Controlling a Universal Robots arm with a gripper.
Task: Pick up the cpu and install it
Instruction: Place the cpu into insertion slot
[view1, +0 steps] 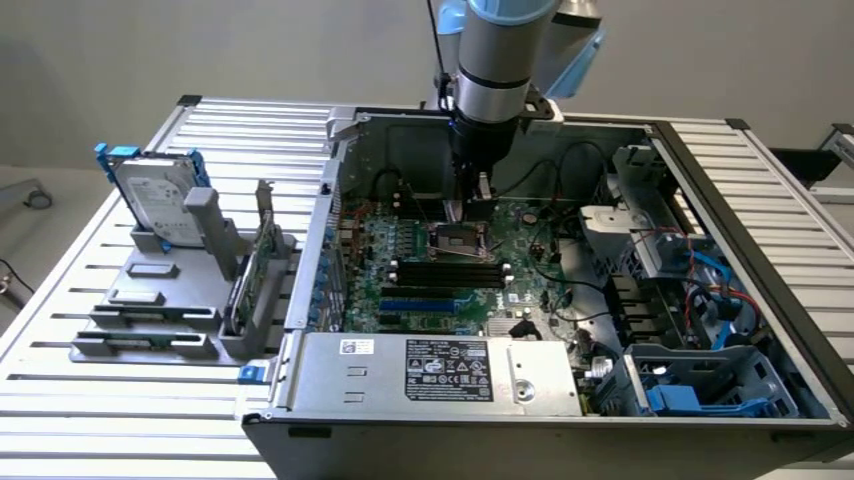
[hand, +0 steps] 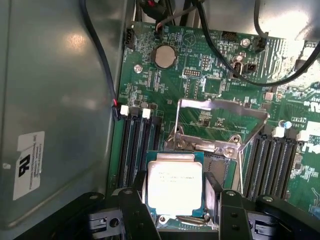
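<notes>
Fingers (hand: 136, 207) against both sides of cpu (hand: 174, 187)

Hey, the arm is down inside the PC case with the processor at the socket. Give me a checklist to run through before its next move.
1. Load plate raised, socket open: ok.
2. Claw shut on the cpu, fingers on two opposite edges: ok.
3. cpu squared up with the socket: cannot tell, because the chip hides most of it.
4. cpu orientation mark matched to the socket: cannot tell.
5. Black cable lying clear of the socket: ok.
</notes>
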